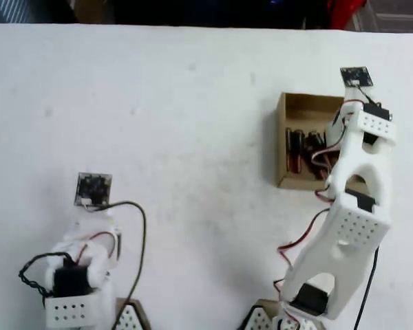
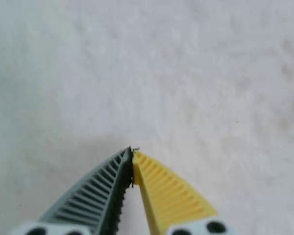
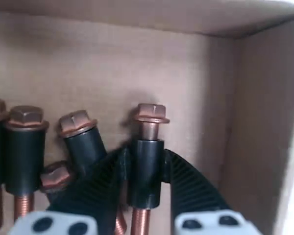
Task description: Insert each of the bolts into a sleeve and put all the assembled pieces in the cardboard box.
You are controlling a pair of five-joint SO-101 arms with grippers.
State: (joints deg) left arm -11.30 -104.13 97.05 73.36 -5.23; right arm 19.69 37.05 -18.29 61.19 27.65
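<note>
The cardboard box (image 1: pixel 296 110) sits on the white table at the right, with several copper bolts in black sleeves (image 1: pixel 301 150) lying inside. My right arm hangs over the box, its gripper (image 3: pixel 146 171) down inside it. The black fingers (image 3: pixel 188 188) are shut on the black sleeve (image 3: pixel 146 169) of one assembled bolt (image 3: pixel 151 113), copper hex head up. Other assembled pieces (image 3: pixel 23 147) lie beside it against the box floor (image 3: pixel 112 63). My left gripper (image 2: pixel 132 164) stays low at the table's front left, grey and yellow fingers pressed together, holding nothing.
The left arm (image 1: pixel 76 275) is folded near the front edge with its cable looping beside it. Bare white table (image 1: pixel 179 117) stretches between the arms and toward the back. The box wall (image 3: pixel 264 122) stands close to the held piece.
</note>
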